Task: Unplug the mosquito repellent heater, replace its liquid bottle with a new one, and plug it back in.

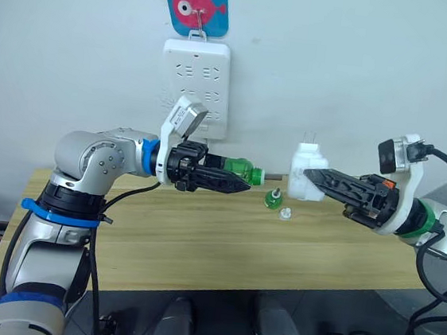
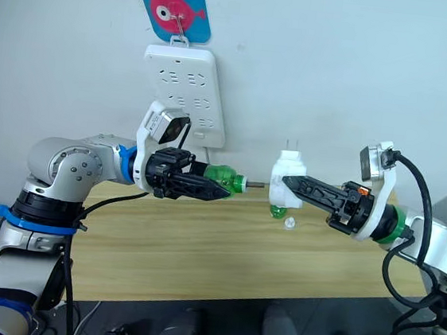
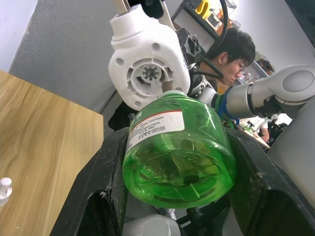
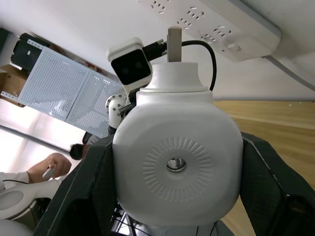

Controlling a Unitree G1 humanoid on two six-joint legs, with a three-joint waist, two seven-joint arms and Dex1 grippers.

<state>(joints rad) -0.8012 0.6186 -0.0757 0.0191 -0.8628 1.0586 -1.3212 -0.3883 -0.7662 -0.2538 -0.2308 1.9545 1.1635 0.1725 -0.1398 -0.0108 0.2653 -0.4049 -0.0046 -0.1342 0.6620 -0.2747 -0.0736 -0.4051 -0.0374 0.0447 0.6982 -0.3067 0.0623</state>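
Note:
My left gripper [image 1: 236,182] is shut on a green liquid bottle [image 1: 243,169], held sideways above the table with its neck and dark wick pointing right. The wick tip is just short of the white mosquito repellent heater [image 1: 303,160], on which my right gripper [image 1: 312,177] is shut, prongs pointing up. In the left wrist view the bottle [image 3: 179,152] lies between the fingers with the heater's round socket [image 3: 147,73] just beyond its neck. In the right wrist view the heater [image 4: 177,162] is clamped between both fingers. A second green bottle [image 1: 274,198] stands on the table below the heater.
A white power strip [image 1: 196,85] hangs on the wall under a blue fish tag [image 1: 195,3]. A small clear cap [image 1: 285,214] lies beside the standing bottle on the wooden table [image 1: 199,245]. A person [image 3: 236,54] sits behind the right arm.

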